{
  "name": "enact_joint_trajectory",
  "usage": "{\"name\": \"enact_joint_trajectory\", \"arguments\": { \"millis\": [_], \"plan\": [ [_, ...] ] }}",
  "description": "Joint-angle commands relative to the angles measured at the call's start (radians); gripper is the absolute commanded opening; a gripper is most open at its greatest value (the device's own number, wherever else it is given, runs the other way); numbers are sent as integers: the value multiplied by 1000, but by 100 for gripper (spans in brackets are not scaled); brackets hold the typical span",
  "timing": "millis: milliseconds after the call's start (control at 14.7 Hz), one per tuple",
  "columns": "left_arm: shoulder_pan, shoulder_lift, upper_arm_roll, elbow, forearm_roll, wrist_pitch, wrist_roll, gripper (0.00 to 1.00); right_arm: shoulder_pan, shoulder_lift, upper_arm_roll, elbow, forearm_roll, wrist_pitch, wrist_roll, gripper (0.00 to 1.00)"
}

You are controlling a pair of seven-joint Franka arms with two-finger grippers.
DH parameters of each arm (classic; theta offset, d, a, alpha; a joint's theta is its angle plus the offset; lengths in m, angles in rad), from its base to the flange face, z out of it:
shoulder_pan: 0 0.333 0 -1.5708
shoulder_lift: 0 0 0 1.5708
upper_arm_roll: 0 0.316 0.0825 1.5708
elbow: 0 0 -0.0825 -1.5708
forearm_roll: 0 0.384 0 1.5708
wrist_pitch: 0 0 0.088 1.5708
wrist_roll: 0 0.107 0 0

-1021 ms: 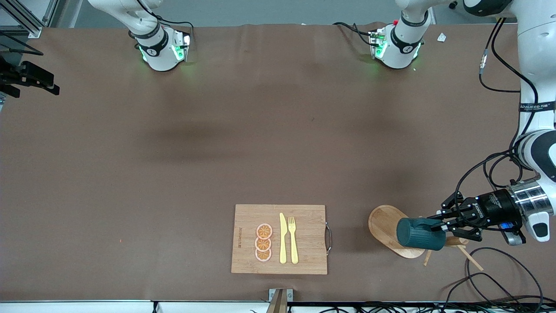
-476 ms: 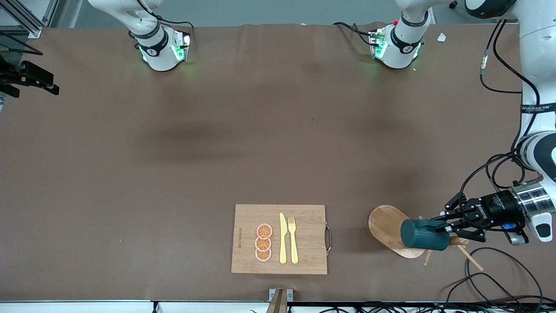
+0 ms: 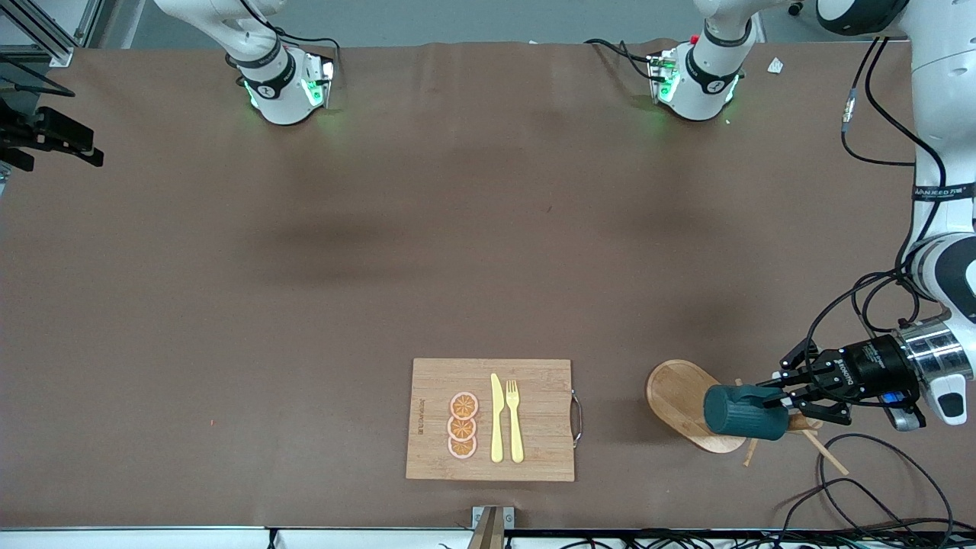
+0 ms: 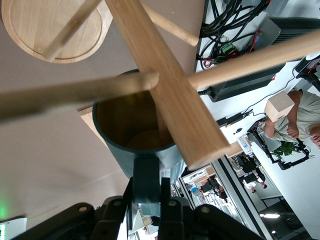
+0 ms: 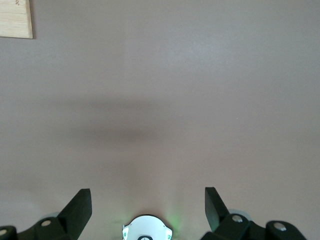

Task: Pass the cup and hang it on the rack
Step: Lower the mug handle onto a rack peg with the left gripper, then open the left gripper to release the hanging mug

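The dark teal cup (image 3: 743, 412) lies on its side in the air over the rack's oval base (image 3: 675, 393). My left gripper (image 3: 785, 398) is shut on the cup's handle (image 4: 146, 175). In the left wrist view the cup's brown inside (image 4: 132, 127) faces the rack's post (image 4: 165, 85), and a peg (image 4: 75, 95) crosses the mouth. I cannot tell whether cup and peg touch. My right gripper (image 5: 146, 200) is open and holds nothing, over bare table above its own base; it is at the left edge of the front view.
A bamboo cutting board (image 3: 431, 381) with a yellow knife (image 3: 496, 419), a fork (image 3: 515, 419) and orange slices (image 3: 463, 425) lies near the front edge. Cables (image 3: 862, 488) trail at the left arm's end, by the rack.
The left gripper and the cup have shifted slightly toward the left arm's end of the table, closer onto the rack's post. The right arm has not moved.
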Motion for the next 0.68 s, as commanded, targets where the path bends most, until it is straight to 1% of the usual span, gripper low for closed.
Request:
{"name": "enact_joint_trajectory", "arguments": {
  "millis": [0,476,613],
  "plan": [
    [7,17,-4,21,-26,-6,23,2,5,-11,-2,-5,-9,1,18,100],
    [17,20,-4,20,-29,-6,25,4,6,-12,0,-5,-9,0,21,100],
    [15,22,-3,20,-29,-6,25,7,6,-12,0,-5,-9,-3,19,100]
  ]
}}
